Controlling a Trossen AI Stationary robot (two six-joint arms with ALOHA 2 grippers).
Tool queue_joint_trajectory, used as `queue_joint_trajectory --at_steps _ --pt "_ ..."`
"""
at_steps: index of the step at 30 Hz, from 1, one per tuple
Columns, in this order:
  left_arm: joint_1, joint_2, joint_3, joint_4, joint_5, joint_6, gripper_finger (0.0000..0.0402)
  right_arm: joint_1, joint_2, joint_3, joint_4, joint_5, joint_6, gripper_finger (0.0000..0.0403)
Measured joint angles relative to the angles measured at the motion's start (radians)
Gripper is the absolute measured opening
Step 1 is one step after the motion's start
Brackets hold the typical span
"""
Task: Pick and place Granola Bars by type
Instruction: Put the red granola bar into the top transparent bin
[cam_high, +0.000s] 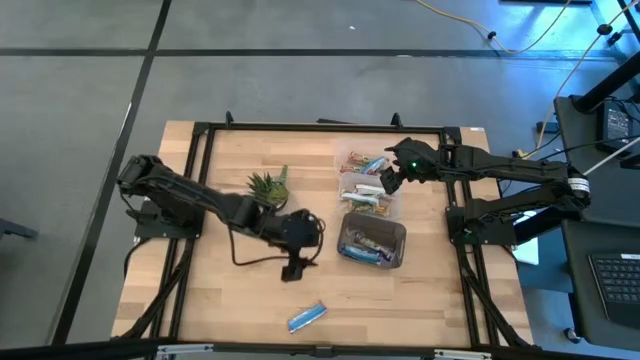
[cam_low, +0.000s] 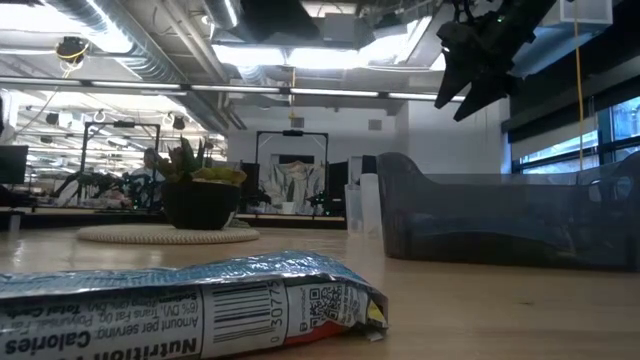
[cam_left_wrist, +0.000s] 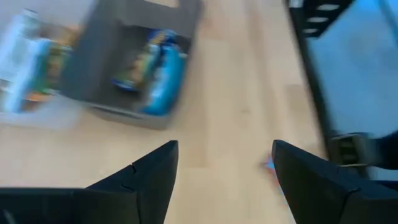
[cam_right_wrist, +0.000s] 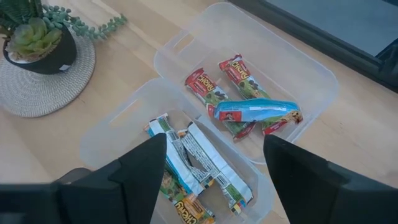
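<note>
While one blue bar (cam_high: 307, 317) lies alone near the table's front edge, the left gripper (cam_high: 293, 268) hangs between it and the grey bin (cam_high: 397, 236), fingers spread and empty, likely heading for that stray. Right gripper (cam_right_wrist: 214, 171) hovers over the two clear trays (cam_right_wrist: 311, 68), jaws wide, nothing held. Far tray holds red-green bars with a blue one (cam_right_wrist: 255, 111) lying across them, probably mis-sorted; near tray holds silvery-white bars (cam_right_wrist: 202, 158). Grey bin already has blue bars (cam_left_wrist: 163, 81). Plant (cam_high: 268, 184) sits clear of the work.
</note>
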Motion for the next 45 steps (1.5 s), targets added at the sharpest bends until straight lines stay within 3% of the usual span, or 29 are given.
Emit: queue_joint_trajectory --at_steps 13,22,28,34,40,45 --pt "-0.151 0.013 0.000 0.156 -0.021 -0.261 0.0249 0.000 0.000 0.000 -0.003 -0.025 -0.178 0.0272" --pt "-0.347 0.168 0.000 0.211 -0.309 -0.396 0.0235 0.000 0.000 0.000 -0.004 -0.034 -0.236 0.0272" --pt "-0.435 0.324 0.000 0.325 -0.413 -0.539 0.0227 0.000 0.000 0.000 -0.003 -0.033 -0.266 0.0272" --pt "-0.451 0.459 0.000 0.392 -0.470 -0.535 0.0218 0.000 0.000 0.000 -0.002 -0.033 -0.266 0.0272" --pt "-0.444 0.514 0.000 0.369 -0.550 -0.578 0.0209 0.000 0.000 0.000 -0.006 -0.036 -0.260 0.0272" --pt "-0.437 0.518 0.000 0.315 -0.496 -0.574 0.0199 0.000 0.000 0.000 -0.018 -0.043 -0.260 0.0272"
